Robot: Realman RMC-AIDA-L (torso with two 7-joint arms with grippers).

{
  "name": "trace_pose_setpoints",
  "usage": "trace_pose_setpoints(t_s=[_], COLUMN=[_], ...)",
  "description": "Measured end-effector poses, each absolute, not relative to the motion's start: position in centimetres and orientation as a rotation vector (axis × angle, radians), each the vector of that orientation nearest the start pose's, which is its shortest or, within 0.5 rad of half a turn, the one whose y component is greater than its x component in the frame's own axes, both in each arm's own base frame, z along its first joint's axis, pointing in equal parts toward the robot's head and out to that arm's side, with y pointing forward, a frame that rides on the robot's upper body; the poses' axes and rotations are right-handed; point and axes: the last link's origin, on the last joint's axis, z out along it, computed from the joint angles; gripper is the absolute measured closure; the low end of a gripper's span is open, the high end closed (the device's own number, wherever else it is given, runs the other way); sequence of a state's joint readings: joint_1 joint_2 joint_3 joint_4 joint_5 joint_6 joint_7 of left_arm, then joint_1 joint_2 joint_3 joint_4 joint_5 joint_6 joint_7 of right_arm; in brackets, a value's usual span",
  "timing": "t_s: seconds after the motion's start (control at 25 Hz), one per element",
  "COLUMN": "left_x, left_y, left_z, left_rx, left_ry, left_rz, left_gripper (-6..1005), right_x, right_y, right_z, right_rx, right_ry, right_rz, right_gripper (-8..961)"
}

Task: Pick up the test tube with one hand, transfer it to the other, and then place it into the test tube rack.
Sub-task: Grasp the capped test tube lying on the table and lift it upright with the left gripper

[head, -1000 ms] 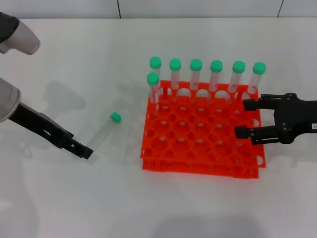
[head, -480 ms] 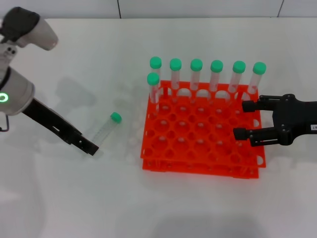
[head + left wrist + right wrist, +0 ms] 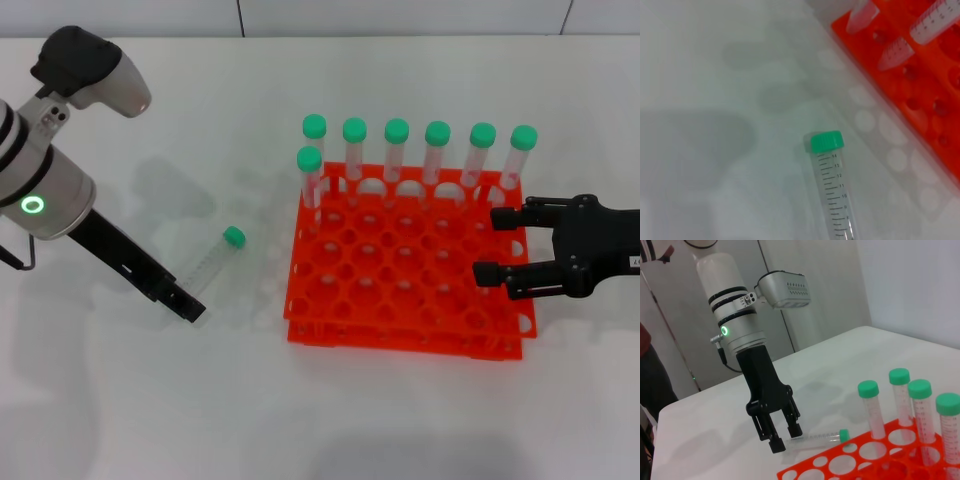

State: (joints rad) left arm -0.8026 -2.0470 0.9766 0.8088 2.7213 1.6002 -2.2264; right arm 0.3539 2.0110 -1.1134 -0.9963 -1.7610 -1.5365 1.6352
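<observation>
On the left half of the table, the test tube (image 3: 213, 259) lies flat beside the test tube rack (image 3: 405, 296), green cap toward the far edge. Left gripper (image 3: 190, 308) sits at its bottom end, fingers spread, nothing held. Right gripper (image 3: 487, 245) hangs over the rack's right edge, spread, empty. Risk: the round tube may roll or squirt out if the fingers close off-centre near the tip. Count: seven tubes racked, one loose, one rack.

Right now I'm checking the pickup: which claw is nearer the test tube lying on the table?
Left. The left claw hangs open at the lying test tube's bottom end. The right claw waits open across the rack, over its right edge.
</observation>
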Motion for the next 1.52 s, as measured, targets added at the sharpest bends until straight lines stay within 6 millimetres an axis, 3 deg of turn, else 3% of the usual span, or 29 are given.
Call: trace_pose_setpoints(t_s=[0.36,0.56,1.52], left_x=[-24.22,-24.44,-24.62], left_y=[36.55,36.64,36.83], left_z=[-0.03,0.0,-0.13], left_rx=[-2.719,-2.698,-2.677], left_ry=[-1.177,-1.19,-1.192], left_rz=[0.585,0.59,0.586], left_gripper=[353,535,614], right_x=[24.16,24.18,24.21], right_y=[31.37,31.35,31.33], right_z=[2.32,2.32,2.32], right_rx=[-2.827,-2.827,-2.827], right_ry=[0.586,0.587,0.582], right_rz=[0.589,0.589,0.588], right_gripper=[110,110,110])
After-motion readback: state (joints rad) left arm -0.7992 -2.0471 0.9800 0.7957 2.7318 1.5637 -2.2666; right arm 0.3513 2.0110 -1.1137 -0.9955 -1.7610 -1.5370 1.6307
